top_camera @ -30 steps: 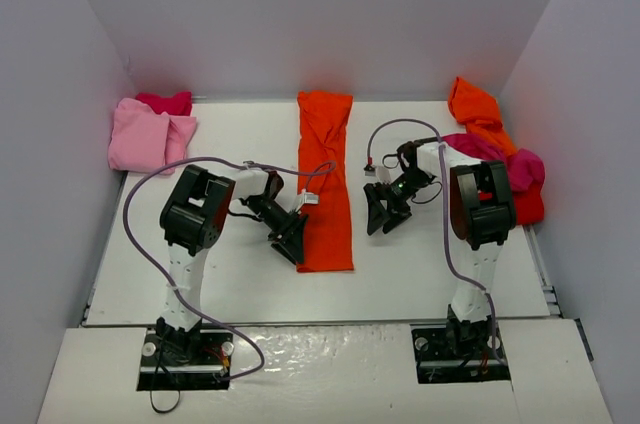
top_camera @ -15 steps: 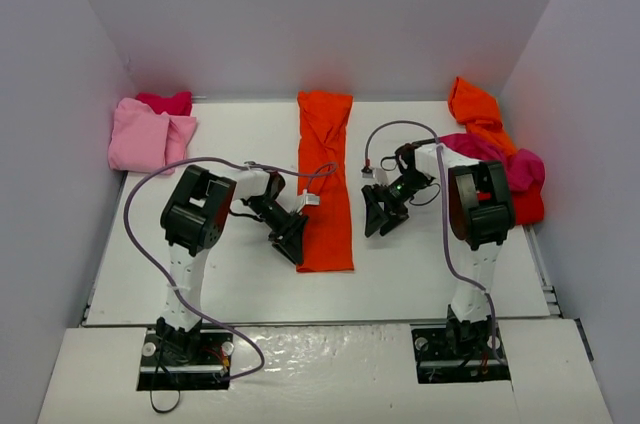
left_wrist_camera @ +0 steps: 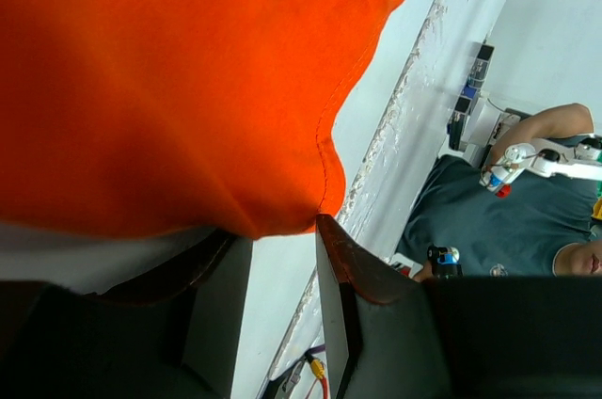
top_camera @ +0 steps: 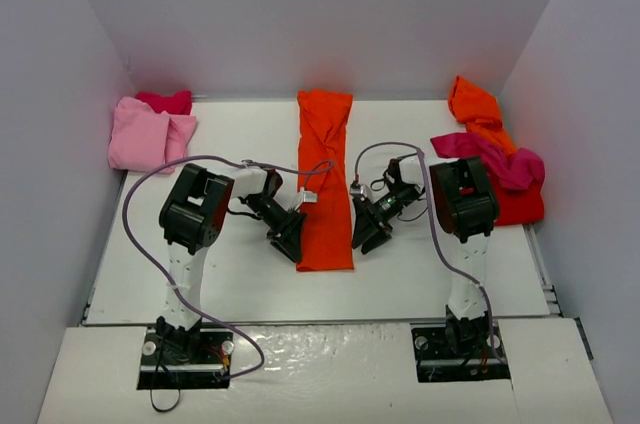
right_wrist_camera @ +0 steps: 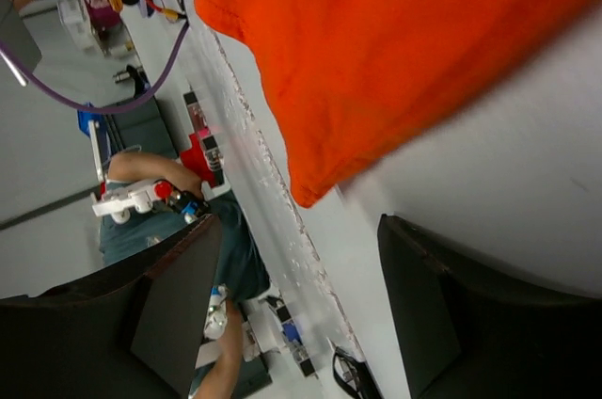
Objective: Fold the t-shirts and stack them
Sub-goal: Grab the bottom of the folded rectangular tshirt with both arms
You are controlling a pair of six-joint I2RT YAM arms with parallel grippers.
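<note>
Two open pairs of jaws: my left gripper [top_camera: 290, 244] and right gripper [top_camera: 362, 239] flanked the near end of the orange shirt [top_camera: 325, 184], which lay flat between them; each needed to pinch one hem corner fully, together.

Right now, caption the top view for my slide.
Left gripper and right gripper flank the near end of the orange shirt; other shirts lie aside.

table [top_camera: 230, 284]: white | orange t-shirt [top_camera: 325, 144]: centre | pink pile [top_camera: 140, 136]: far-left | mixed heap [top_camera: 512, 172]: far-right
</note>
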